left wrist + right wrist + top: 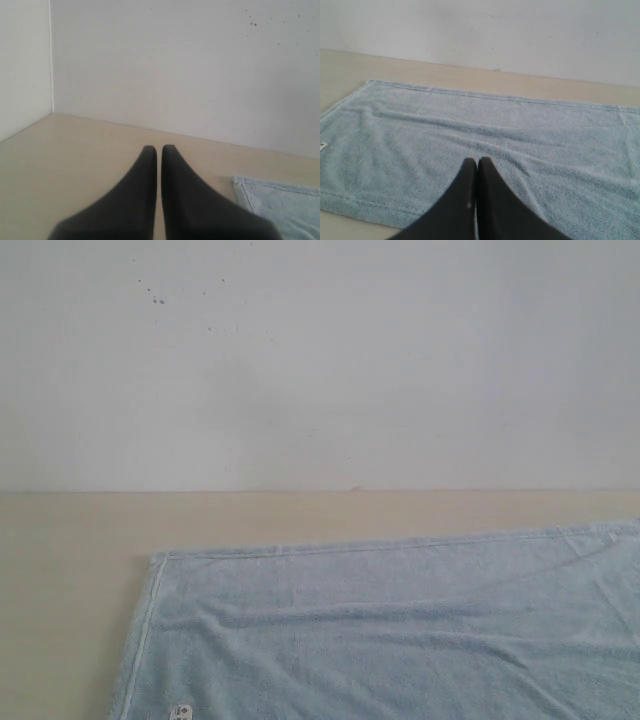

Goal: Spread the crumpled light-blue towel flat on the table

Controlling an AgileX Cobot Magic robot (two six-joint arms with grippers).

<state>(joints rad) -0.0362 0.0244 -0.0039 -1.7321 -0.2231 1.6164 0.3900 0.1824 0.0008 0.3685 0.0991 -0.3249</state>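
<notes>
The light-blue towel (400,630) lies spread nearly flat on the beige table (70,540), with a few shallow wrinkles and a small white tag (182,711) by its near left edge. No gripper shows in the exterior view. My left gripper (159,149) is shut and empty above bare table, with a towel corner (280,200) off to one side. In the right wrist view the right gripper (476,161) is shut and empty above the towel (470,125); it does not touch the cloth.
A white wall (320,360) rises along the table's far edge, and a second wall (22,65) meets it at a corner in the left wrist view. Bare table (65,165) stretches to the left of the towel.
</notes>
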